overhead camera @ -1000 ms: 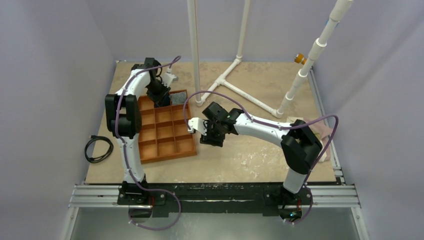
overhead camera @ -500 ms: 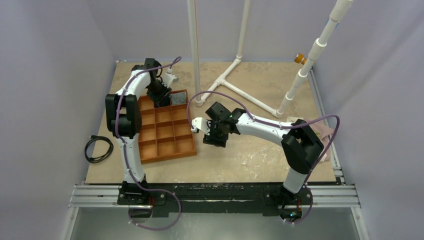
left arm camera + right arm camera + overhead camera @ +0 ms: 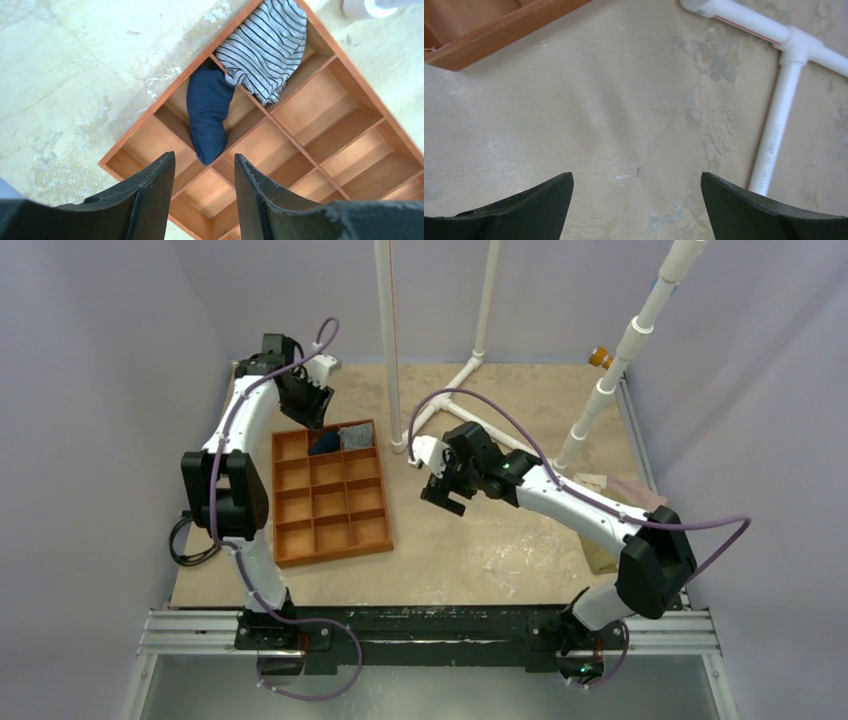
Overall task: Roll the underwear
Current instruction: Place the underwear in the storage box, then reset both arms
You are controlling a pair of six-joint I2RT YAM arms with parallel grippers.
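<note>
- The left gripper [image 3: 312,412] has lifted off the tray [image 3: 335,552] toward the far-left corner, its jaws partly open and empty.
- The underwear [image 3: 323,443] lies rolled in the far row's middle compartment, beneath that gripper and clear of it, beside a striped cloth [image 3: 356,436].
- The right gripper [image 3: 445,498] has drawn away from the tray's right edge toward the white pipe frame [image 3: 470,415], spread wide and holding nothing.

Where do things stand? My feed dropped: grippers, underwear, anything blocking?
Left gripper open, empty, above tray. Right gripper open, empty, over table. Underwear rolled, in a tray compartment beside striped cloth. Nothing in the way.
</note>
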